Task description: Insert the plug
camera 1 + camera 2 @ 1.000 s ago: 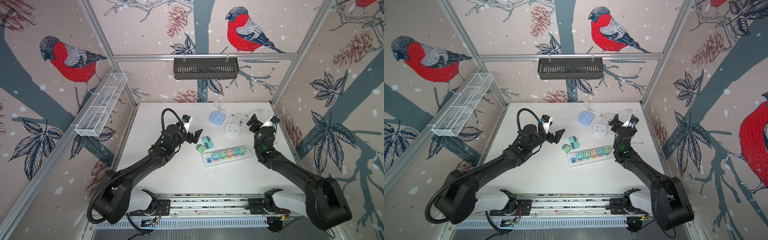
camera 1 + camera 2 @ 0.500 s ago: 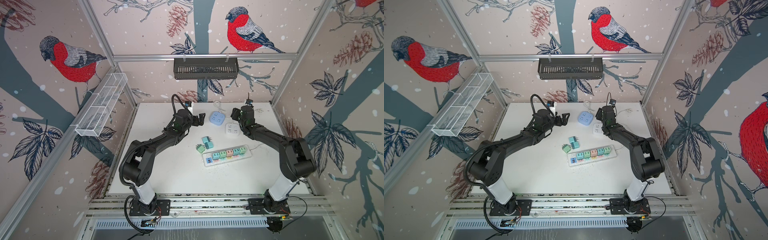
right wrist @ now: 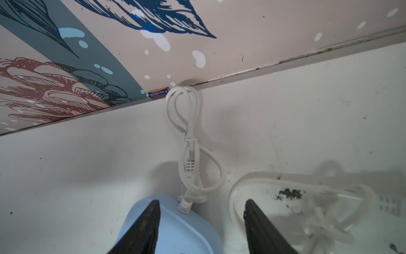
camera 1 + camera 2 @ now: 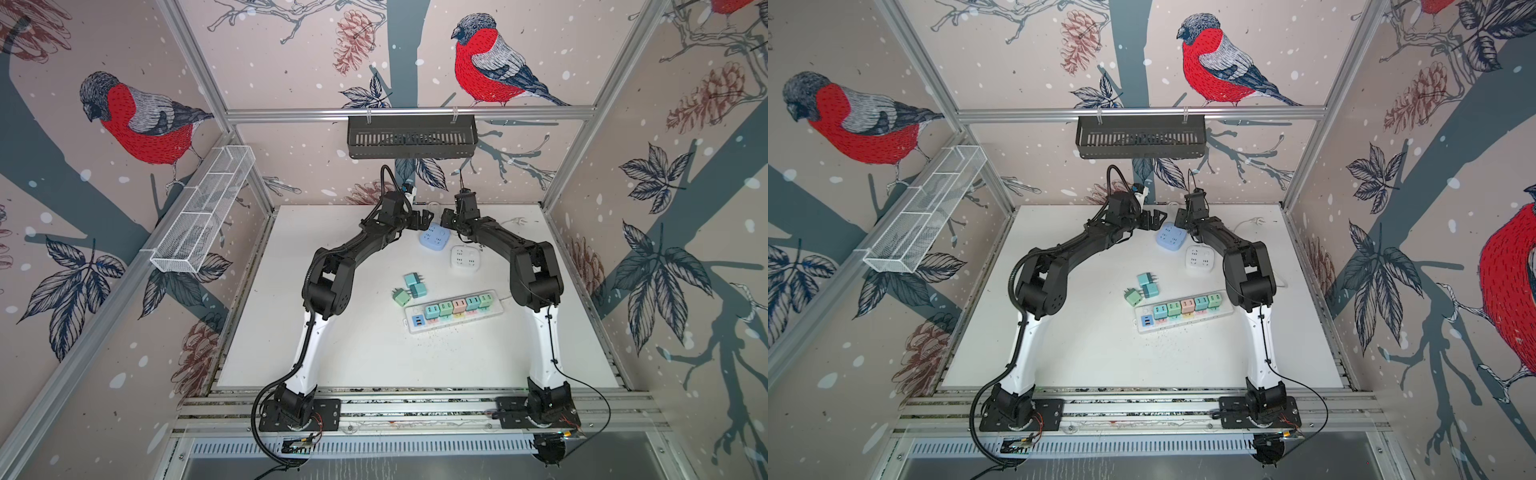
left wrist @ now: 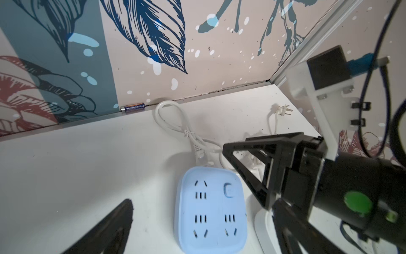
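Note:
Three loose plugs lie mid-table in both top views: two teal ones (image 4: 412, 278) (image 4: 419, 289) and a green one (image 4: 401, 297). Beside them a white power strip (image 4: 499, 306) carries several coloured plugs. My left gripper (image 4: 424, 218) (image 5: 202, 231) is open at the back of the table, its fingers wide on either side of a blue square socket (image 4: 434, 240) (image 5: 211, 211). My right gripper (image 4: 448, 218) (image 3: 202, 202) is open and holds nothing, hovering over the blue socket's (image 3: 171, 226) cable end. Neither gripper is near the loose plugs.
A white square socket (image 4: 465, 258) sits right of the blue one, its cord (image 3: 285, 184) looping by my right fingers. The blue socket's tied cable (image 3: 189, 136) reaches the back wall, where a battery (image 5: 132, 107) lies. A pronged cord end (image 5: 283, 109) rests near the right corner.
Both arms have swung from the middle of the table to the back and now meet over the blue socket. The right jaws have narrowed; the left stays wide.

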Robot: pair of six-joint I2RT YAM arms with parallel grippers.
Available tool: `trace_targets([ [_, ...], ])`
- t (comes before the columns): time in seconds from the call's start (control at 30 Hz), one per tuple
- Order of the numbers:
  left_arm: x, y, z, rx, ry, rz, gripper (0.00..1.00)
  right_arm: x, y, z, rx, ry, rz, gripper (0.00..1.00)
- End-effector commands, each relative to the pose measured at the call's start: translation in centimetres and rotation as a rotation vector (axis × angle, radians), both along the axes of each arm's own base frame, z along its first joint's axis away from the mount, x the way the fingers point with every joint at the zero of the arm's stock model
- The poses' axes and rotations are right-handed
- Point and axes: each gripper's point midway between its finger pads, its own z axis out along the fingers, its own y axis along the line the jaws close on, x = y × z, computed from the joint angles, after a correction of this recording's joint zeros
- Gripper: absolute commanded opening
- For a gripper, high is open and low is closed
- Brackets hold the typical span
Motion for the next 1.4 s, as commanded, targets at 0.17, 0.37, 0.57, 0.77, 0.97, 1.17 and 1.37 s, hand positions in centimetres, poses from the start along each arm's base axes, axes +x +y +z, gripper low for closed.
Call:
trace_targets([
  [0.17,1.2,-1.7,-4.8,-0.006,0.162,-0.088,0.98,-0.5,1.3,-3.4,0.027,0.089,0.067,0.62],
  [0.37,0.6,-0.6,-6.5,0.007,0.207,-0.049,0.98,-2.0,3.9,-5.2,0.094,0.132,0.145,0.6],
  [0.57,-1.1,1.7,-6.4,-0.064,0.209,-0.025,0.98,-3.5,8.1,-5.9,0.067,0.138,0.234,0.59],
  [0.77,-4.0,5.1,-6.7,-0.149,0.222,0.007,0.98,-4.8,10.9,-6.4,0.056,0.138,0.31,0.54],
  [0.97,-8.7,7.9,-5.9,-0.169,0.15,0.052,0.98,-6.2,14.9,-7.0,0.072,0.134,0.412,0.51],
  [1.17,-14.2,8.9,-5.7,-0.238,0.116,-0.011,0.98,-7.5,18.4,-7.4,0.063,0.14,0.481,0.51],
  [1.37,-16.1,12.0,-6.0,-0.189,0.096,0.091,0.98,-9.0,20.1,-7.1,0.075,0.136,0.496,0.52],
])
